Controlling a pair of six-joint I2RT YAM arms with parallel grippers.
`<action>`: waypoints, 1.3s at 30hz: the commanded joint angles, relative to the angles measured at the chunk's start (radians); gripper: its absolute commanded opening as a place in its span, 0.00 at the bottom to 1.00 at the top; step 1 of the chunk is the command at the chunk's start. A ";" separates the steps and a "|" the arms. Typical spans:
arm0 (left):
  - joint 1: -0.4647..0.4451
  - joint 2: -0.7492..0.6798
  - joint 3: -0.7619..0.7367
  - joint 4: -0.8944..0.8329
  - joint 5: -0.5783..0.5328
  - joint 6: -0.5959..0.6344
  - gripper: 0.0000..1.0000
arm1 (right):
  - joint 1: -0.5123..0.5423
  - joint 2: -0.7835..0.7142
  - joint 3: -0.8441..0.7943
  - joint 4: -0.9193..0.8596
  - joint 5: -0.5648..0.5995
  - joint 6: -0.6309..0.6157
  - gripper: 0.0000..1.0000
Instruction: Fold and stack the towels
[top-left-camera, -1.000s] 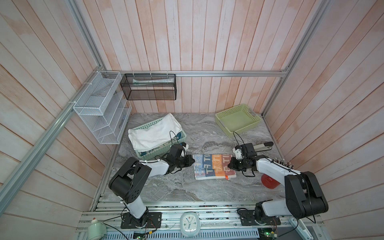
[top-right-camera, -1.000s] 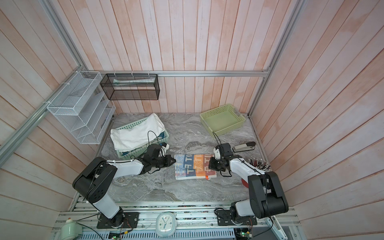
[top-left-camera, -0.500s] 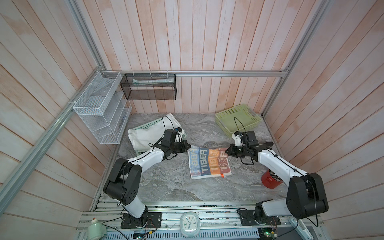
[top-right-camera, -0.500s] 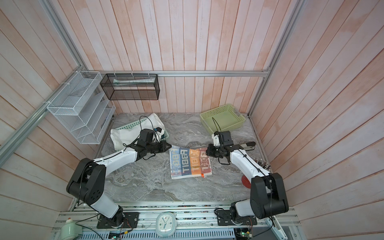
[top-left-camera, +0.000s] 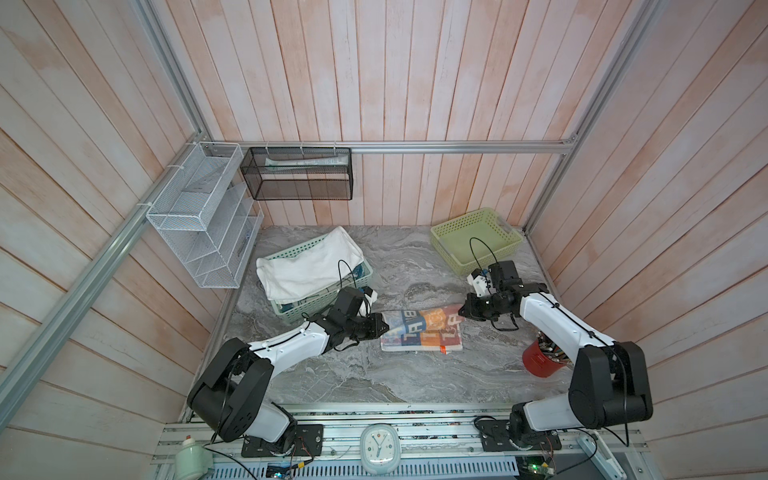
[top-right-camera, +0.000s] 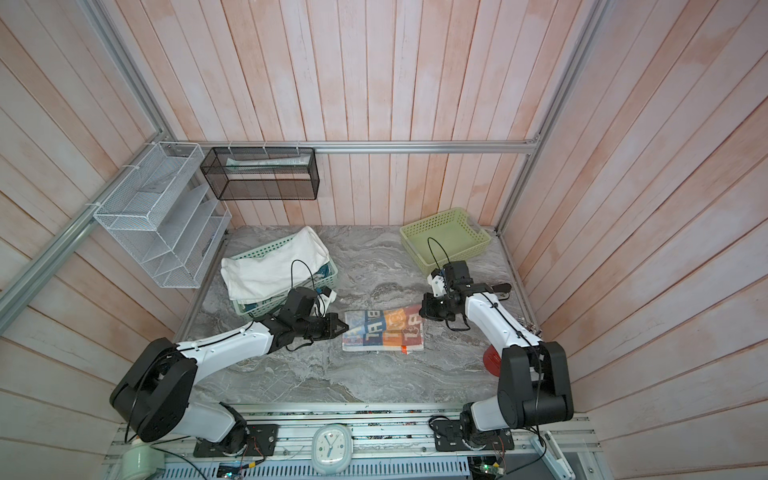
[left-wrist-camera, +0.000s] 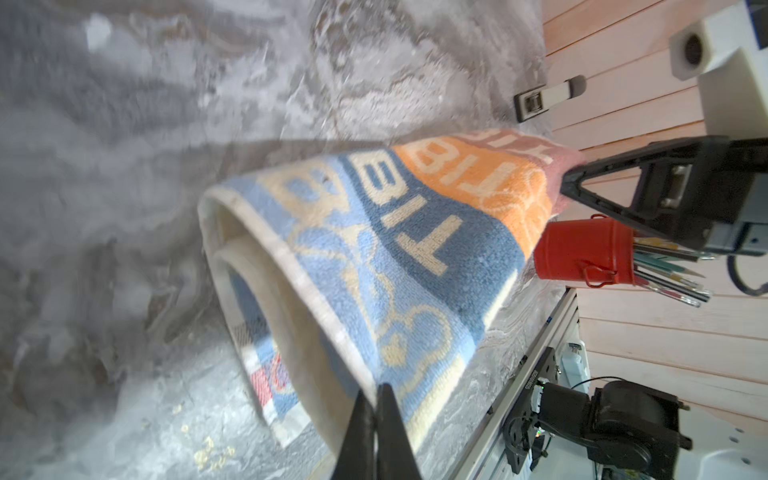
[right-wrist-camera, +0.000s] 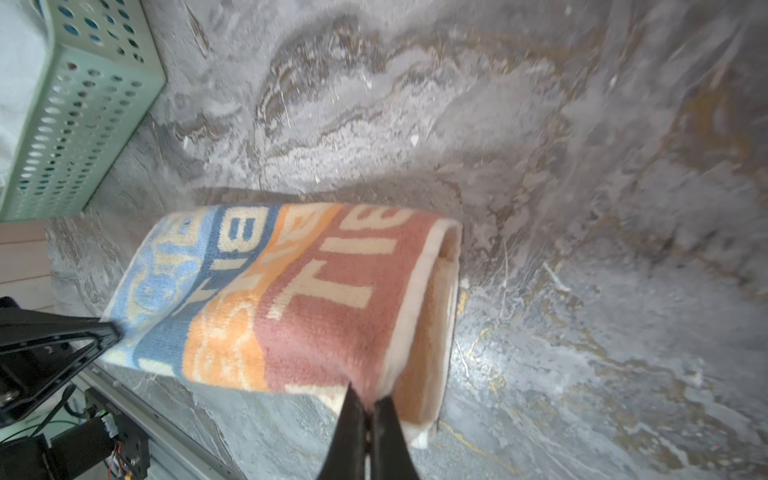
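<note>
The blue-orange-brown striped towel (top-left-camera: 422, 328) (top-right-camera: 384, 328) lies mid-table, doubled over in a loose arch, with its lower layer on the marble. My left gripper (top-left-camera: 384, 326) (top-right-camera: 345, 326) (left-wrist-camera: 376, 390) is shut on the blue corner of the towel (left-wrist-camera: 374, 232). My right gripper (top-left-camera: 463, 311) (top-right-camera: 420, 309) (right-wrist-camera: 365, 399) is shut on the brown corner of the towel (right-wrist-camera: 291, 299). Both held corners are raised off the table. A plain white towel (top-left-camera: 307, 266) (top-right-camera: 274, 266) drapes over the teal basket (top-left-camera: 307, 309) at the back left. Blue patterned cloth shows under it.
An empty yellow-green basket (top-left-camera: 476, 239) stands at the back right. A red cup of pencils (top-left-camera: 540, 359) (left-wrist-camera: 586, 253) stands by the right arm. A white wire rack (top-left-camera: 199, 216) and a black mesh basket (top-left-camera: 297, 178) hang on the walls. A clock (top-left-camera: 378, 446) sits on the front rail.
Both grippers lifted the towel's corners up and back half a second ago. They have since come down toward the front, and the towel now looks narrower and arched.
</note>
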 joint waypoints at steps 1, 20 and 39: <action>-0.012 -0.012 -0.059 0.072 -0.030 -0.067 0.00 | -0.006 -0.013 -0.064 -0.026 -0.036 -0.003 0.00; -0.009 -0.007 -0.038 0.027 -0.065 -0.071 0.43 | -0.004 -0.061 -0.130 0.008 0.004 0.065 0.47; 0.029 0.162 0.081 0.013 -0.048 -0.078 0.00 | 0.059 -0.097 -0.115 -0.109 0.083 0.111 0.01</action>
